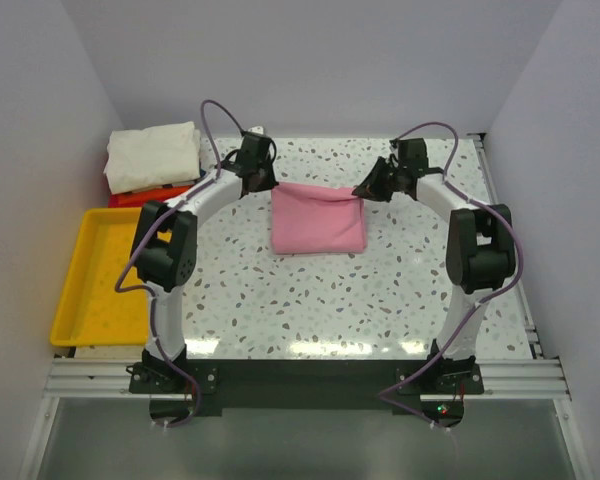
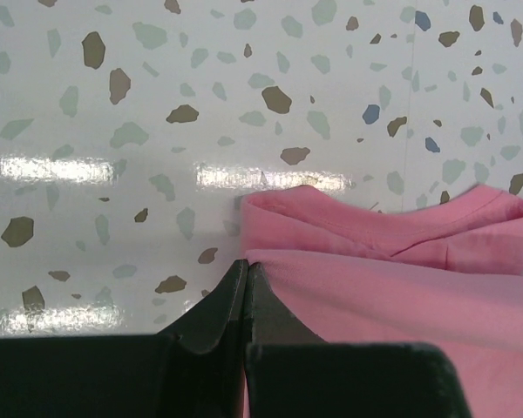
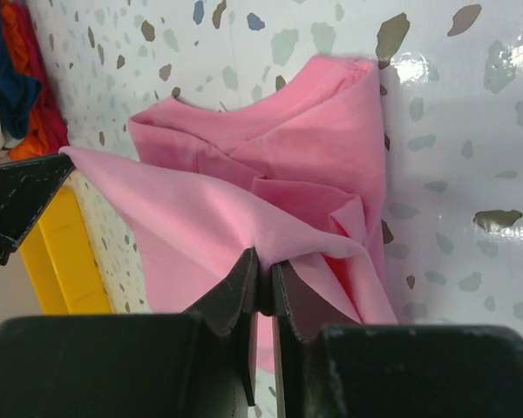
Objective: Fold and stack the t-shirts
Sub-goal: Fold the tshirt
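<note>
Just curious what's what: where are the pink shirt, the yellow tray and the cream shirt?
pink shirt [image 1: 318,228]: top view, middle of cloth.
yellow tray [image 1: 105,285]: top view, bare floor.
cream shirt [image 1: 152,155]: top view, upper face.

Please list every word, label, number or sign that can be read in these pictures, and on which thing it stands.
None: no readable text shows on the pink t-shirt, the folded stack or the yellow tray.

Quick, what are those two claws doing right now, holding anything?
Left gripper: closed, pinching a corner of the pink shirt.
Right gripper: closed, pinching the same shirt's edge.
</note>
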### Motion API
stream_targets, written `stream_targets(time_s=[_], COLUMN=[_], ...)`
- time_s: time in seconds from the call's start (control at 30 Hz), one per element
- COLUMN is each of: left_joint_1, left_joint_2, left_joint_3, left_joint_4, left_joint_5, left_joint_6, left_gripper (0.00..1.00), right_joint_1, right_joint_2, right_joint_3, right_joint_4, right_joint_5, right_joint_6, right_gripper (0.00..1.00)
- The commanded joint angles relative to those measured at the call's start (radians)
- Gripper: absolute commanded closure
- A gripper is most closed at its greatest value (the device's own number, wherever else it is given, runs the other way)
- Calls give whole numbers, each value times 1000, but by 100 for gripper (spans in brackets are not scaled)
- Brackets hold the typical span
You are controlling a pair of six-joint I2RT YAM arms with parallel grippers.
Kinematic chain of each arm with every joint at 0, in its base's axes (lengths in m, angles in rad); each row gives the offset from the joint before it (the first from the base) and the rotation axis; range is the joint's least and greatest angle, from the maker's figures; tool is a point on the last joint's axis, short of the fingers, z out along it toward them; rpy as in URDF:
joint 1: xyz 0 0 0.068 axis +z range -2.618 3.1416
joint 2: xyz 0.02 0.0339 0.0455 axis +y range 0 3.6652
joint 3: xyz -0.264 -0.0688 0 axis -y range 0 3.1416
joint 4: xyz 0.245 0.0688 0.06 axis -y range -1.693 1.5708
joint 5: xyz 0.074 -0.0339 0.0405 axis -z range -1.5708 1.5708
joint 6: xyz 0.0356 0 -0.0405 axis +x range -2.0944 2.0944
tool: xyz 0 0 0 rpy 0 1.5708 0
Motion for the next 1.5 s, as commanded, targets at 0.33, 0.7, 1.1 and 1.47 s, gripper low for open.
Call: stream_targets(time_s=[0.33,0.7,1.1,1.47], left_joint_1=[40,41,-123,-166], left_joint_2=[113,-23,-234,-254], left_joint_3=[120,70,-284,-528], left_joint_4=[63,58,243,379], left_joint_5=[65,117,267,367], left_joint_6=[46,63,14,35], left_gripper=[93,2,0,0], right_joint_1=[-36,-37,16,18], right_joint_2=[150,65,34,233], right_joint_3=[176,212,84,233], right_joint_4=[25,-37,115,138], right_joint_5=[-3,-43,-173,-146], right_joint_6=[22,-40,18,96], right_gripper=[86,1,2,1])
